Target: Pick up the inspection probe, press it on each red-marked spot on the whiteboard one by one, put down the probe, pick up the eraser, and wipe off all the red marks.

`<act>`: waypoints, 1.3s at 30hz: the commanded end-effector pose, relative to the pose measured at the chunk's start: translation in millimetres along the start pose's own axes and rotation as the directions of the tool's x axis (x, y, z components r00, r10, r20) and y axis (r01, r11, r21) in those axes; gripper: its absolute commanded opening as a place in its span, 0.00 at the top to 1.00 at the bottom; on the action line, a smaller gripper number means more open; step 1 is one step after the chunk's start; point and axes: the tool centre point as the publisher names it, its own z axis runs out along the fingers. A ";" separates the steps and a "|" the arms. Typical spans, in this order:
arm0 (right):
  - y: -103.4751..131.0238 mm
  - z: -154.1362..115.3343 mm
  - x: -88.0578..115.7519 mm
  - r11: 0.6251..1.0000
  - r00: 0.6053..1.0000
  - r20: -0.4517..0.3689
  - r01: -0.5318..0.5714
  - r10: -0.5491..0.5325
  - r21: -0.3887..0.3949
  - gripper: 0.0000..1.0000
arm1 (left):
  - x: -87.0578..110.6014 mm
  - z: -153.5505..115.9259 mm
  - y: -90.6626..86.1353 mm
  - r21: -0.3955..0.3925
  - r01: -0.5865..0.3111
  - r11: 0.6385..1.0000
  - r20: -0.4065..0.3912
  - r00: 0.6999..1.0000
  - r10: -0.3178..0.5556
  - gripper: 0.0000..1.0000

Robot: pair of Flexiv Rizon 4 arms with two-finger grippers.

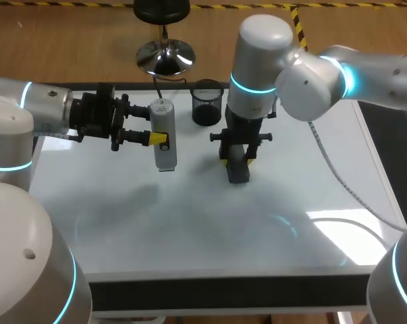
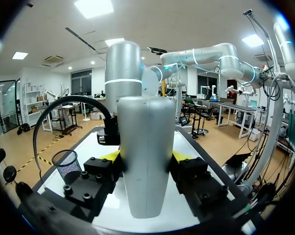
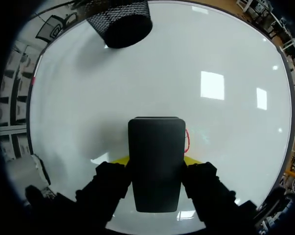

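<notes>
left arm [image 1: 28, 111]: in from 9 o'clock, lying level over the whiteboard [image 1: 190, 229].
left gripper [image 1: 156, 138]: clamped on the probe [image 1: 164, 135], yellow tips pressed to two opposite sides, at about 10 o'clock on the board.
probe: pale grey cylinder, held upright, lower end toward the board; contact with the surface cannot be told.
mesh cup [image 1: 206, 102]: black, standing at 12 o'clock by the far edge, beyond and between the two grippers.
right gripper [image 1: 237, 158]: pointing straight down, closed on the eraser [image 1: 238, 169] from both sides, toward 1 o'clock of the board's middle.
eraser: dark block, upright, lower face on the whiteboard.
red mark [image 3: 187, 140]: thin curved stroke against the eraser's side edge, partly hidden by it.
right arm [image 1: 338, 74]: in from 2 o'clock.
</notes>
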 end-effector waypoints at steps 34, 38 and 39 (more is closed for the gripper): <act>-4.2 -40.0 -24.4 0.995 0.998 0.031 -0.049 0.052 -0.083 1.00 | 1.1 0.3 -1.2 0.002 -0.002 1.000 0.004 1.000 0.002 1.00; -3.8 -34.3 -8.0 0.997 1.000 0.009 -0.029 0.029 -0.073 1.00 | 1.1 0.3 -1.2 0.002 -0.002 1.000 0.004 1.000 0.002 1.00; -3.7 -32.5 -3.5 0.997 1.000 0.005 -0.022 0.022 -0.070 1.00 | 1.1 0.3 -1.2 0.002 -0.002 1.000 0.004 1.000 0.002 1.00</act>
